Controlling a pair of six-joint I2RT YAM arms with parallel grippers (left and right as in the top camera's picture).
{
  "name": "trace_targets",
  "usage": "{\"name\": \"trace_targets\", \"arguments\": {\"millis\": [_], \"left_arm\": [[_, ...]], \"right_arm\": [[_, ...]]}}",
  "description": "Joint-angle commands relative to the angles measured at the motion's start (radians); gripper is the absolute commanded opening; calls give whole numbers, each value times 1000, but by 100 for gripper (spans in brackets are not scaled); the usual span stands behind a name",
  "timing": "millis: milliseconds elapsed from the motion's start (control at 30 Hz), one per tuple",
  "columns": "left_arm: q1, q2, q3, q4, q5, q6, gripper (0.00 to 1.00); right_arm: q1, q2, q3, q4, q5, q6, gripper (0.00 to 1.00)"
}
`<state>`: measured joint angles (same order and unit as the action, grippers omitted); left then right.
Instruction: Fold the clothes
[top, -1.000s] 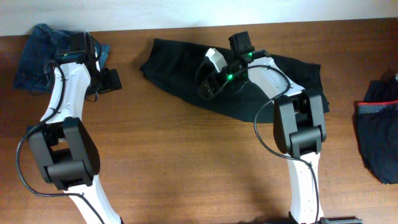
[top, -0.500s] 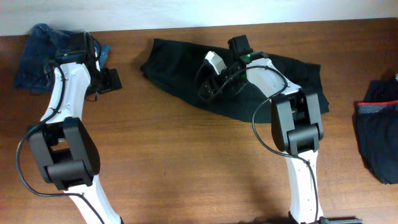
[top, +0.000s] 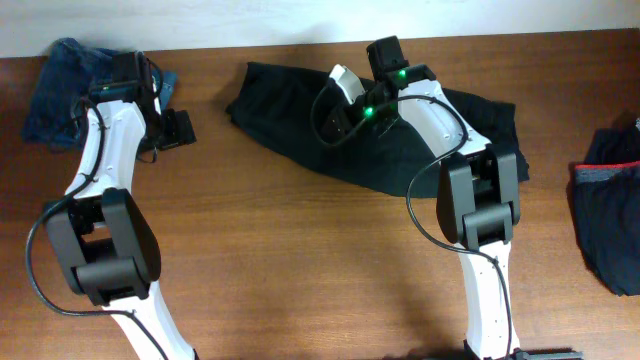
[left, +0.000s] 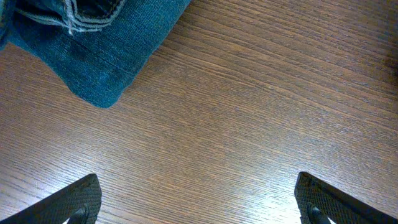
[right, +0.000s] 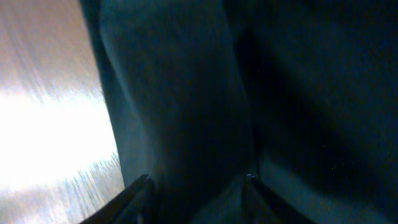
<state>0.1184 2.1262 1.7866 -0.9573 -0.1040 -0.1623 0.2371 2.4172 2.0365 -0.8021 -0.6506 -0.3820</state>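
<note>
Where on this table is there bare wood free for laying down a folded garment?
Widest bare patch: the table's front, between left arm and right arm, below the black trousers. A narrower strip separates the right arm from the dark garment. Crowded along the back: jeans, trousers.

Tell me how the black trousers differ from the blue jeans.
The trousers are black and spread out long; the jeans are faded blue and bunched in the far-left corner. The right hand is at the trousers; the left hand hangs open beside the jeans. Both lie on the wooden table.
</note>
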Motion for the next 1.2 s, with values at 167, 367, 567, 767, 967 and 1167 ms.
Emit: {"name": "trace_targets", "arguments": {"millis": [167,367,567,767,967,1167], "left_arm": [[2,13,14,2,11,-9,99],[2,13,14,-1,11,-9,99],[2,13,14,-2,11,-9,99],[2,13,14,-3,11,-9,99],[2,13,14,-1,11,-9,99],[2,13,14,2,11,-9,99]], "right_arm": [[16,16,-48,21,50,-6,64],[25,32,-50,52,43,-6,63],[26,34,-51,47,30,-2,19],[16,35,-36,44,35,3,4],[-26,35,135,-67,96,27,4],[-25,35,356,-127,156,-5,4]]}}
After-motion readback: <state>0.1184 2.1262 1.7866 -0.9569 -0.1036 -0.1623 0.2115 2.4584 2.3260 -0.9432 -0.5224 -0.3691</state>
